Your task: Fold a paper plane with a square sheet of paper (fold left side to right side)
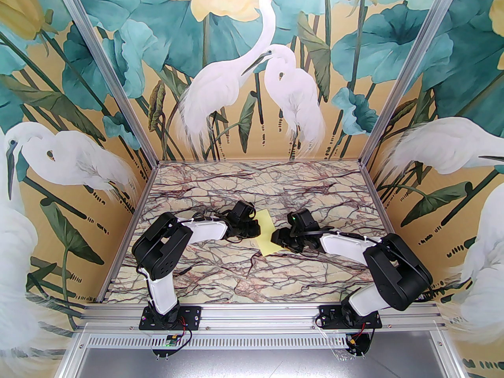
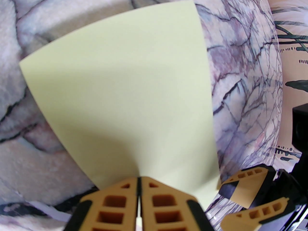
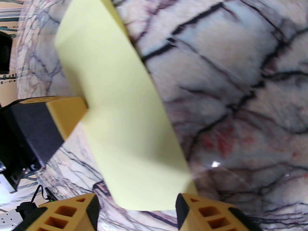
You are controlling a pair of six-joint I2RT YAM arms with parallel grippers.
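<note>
While our left gripper (image 2: 138, 189), clamped shut on the left edge of the sheet (image 2: 125, 93), holds it partly lifted over the table (image 1: 252, 282), the right gripper (image 3: 136, 198) stands with jaws apart at the near edge, holding nothing; we should align edges squarely before creasing.

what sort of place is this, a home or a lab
Most likely a lab robot cell, not a home: an aluminium frame holds printed heron panels around a marble-patterned table, with a left arm and right arm bolted at its near edge.
</note>
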